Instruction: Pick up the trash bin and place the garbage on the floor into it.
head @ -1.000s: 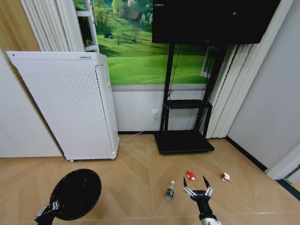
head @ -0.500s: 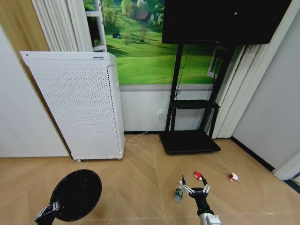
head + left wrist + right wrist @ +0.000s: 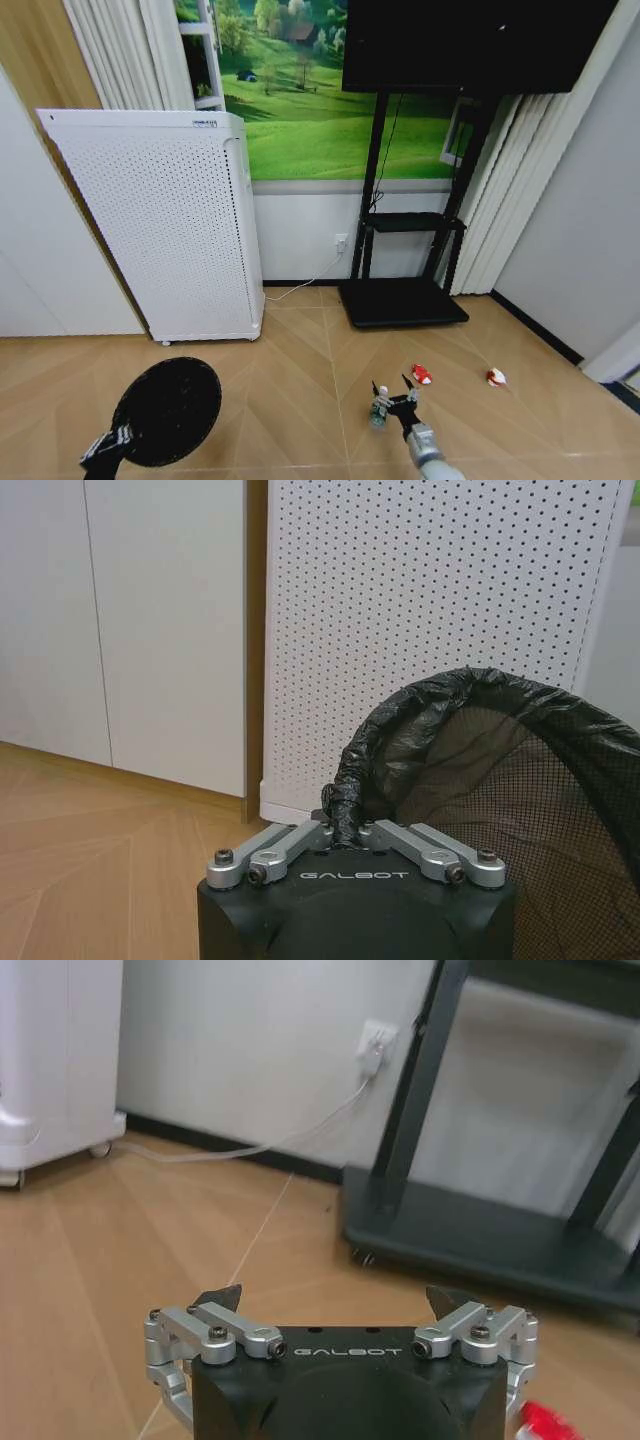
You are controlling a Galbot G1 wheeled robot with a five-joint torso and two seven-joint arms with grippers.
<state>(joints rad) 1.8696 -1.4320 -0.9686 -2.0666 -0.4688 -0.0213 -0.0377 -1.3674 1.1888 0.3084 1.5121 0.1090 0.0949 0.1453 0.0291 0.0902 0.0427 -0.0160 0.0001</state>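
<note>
The black round trash bin [image 3: 168,410] hangs low at the left, with my left gripper [image 3: 118,438] shut on its rim. In the left wrist view the gripper [image 3: 345,823] pinches the black liner at the edge of the mesh bin [image 3: 500,780]. My right gripper [image 3: 391,385] is open just above the floor, right beside a small greenish bottle with a white cap [image 3: 379,408]. Two red-and-white scraps of garbage lie on the floor, one [image 3: 421,375] just right of the gripper and one [image 3: 495,377] farther right. The right wrist view shows the open gripper [image 3: 335,1298] and a red scrap [image 3: 545,1422].
A tall white perforated cabinet [image 3: 160,220] stands at the back left. A black TV stand with a flat base [image 3: 400,300] is against the back wall, and a white cable [image 3: 290,290] runs along the floor. A grey wall [image 3: 580,250] closes the right side.
The camera has shifted a little. My right gripper has swung left and now sits right beside the bottle. The left gripper still holds the bin in the same place.
</note>
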